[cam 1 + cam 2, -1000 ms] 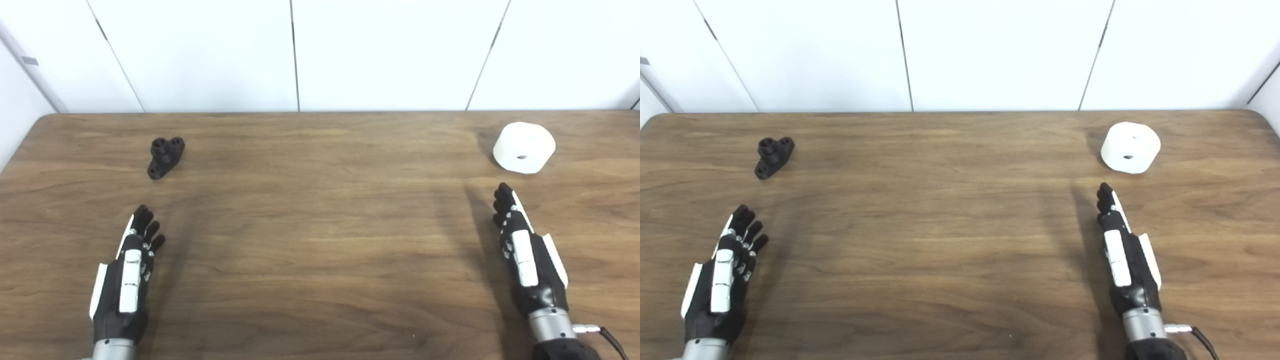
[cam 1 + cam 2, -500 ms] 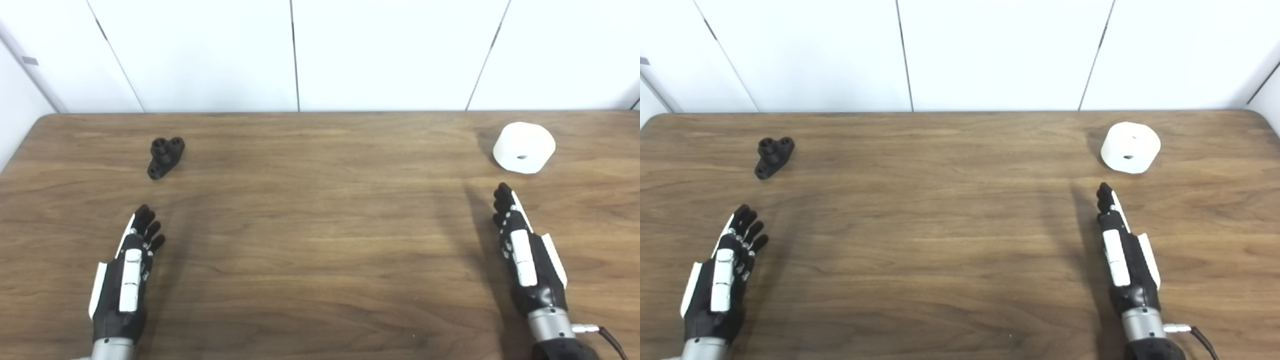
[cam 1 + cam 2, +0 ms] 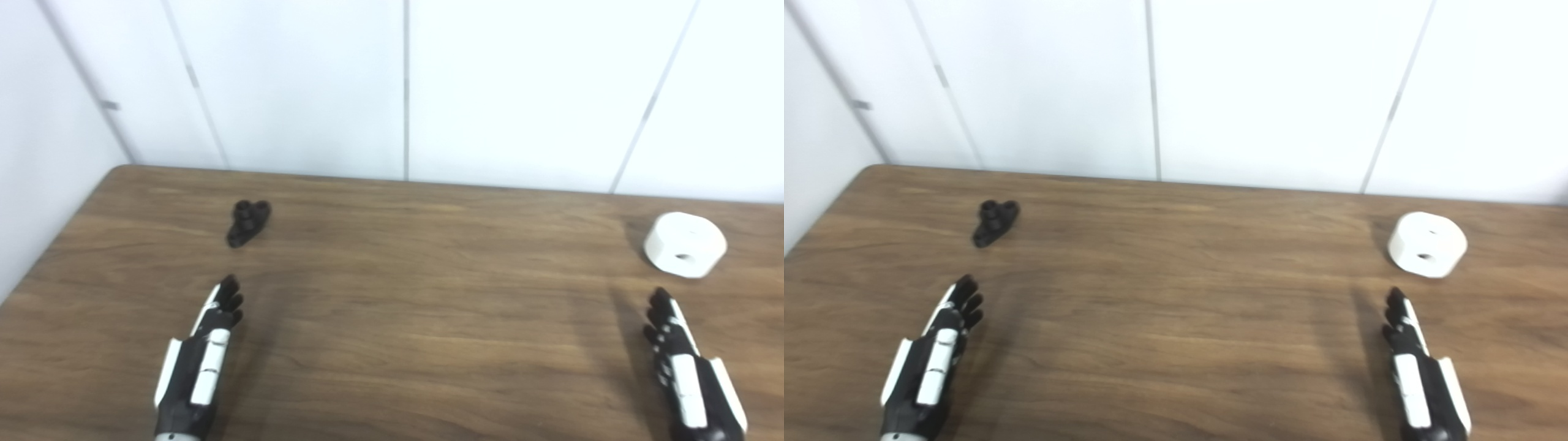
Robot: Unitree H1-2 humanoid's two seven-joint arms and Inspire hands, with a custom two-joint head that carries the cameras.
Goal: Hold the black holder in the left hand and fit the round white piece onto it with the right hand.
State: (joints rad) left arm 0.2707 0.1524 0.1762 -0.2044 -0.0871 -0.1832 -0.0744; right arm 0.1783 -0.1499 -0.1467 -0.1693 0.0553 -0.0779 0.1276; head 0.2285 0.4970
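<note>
Our left hand [image 3: 196,361] and right hand [image 3: 689,373] hover over the table [image 3: 398,318], both released and holding nothing.

Our fingers lie stretched out and a little apart, pointing toward the far edge. The holder [image 3: 247,222] lies on the far left of the table, beyond our left fingertips and apart from them. The white piece [image 3: 684,244] sits on the far right, just beyond our right fingertips, also untouched. Bare wood lies between each hand and its part, and the two parts are well apart from each other. The tabletop is brown wood grain with a rounded corner at far left. Behind it stand plain white wall panels [image 3: 490,92] with thin dark seams. The holder is a small, knobbly black block; the white piece is a squat matte cylinder with a small hole in its side.
</note>
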